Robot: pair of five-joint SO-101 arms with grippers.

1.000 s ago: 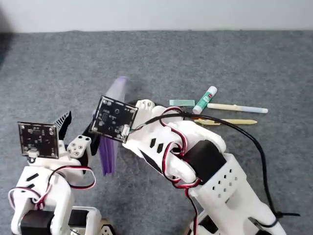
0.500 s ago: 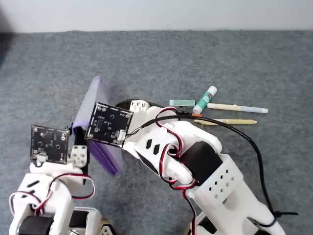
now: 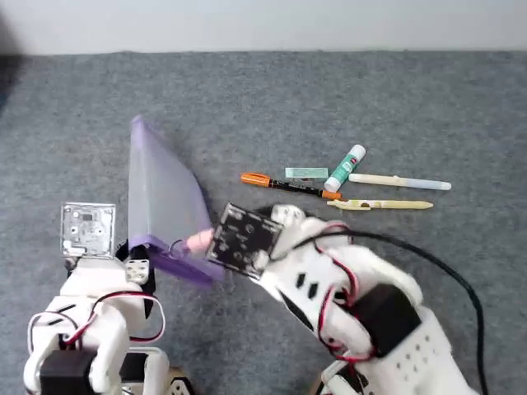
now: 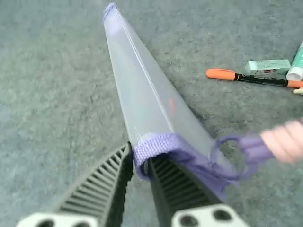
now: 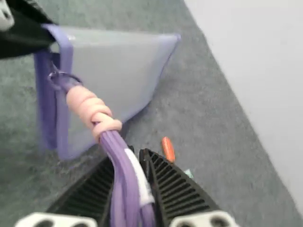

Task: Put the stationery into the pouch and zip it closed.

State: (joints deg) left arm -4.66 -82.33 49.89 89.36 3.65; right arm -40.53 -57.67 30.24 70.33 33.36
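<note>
**Holding the pouch and its strap**

Looking down, we see the grey table, and the purple pouch is the biggest thing on it. It stands up on its long edge, tilted, near the two arms. Its far corner points away from them.

Our left pincer is clenched on the purple cloth band at the near end of the pouch. Our right pincer is squeezed tight on the purple pull strap, just behind its pink knot. The strap hooks to a little ring at the pouch's end.

We think the pouch is light and floppy. Its clear sides look smooth and slippery, so the cloth band and the strap are the best places to hold it. We cannot tell if its mouth is open.

The stationery lies on the table, well apart from the pouch: two pale pens, an orange pen, a glue stick and a small eraser. None is in the pouch yet. The pens look thin and hard, and they may roll, so we would pinch each one in the middle.
</note>
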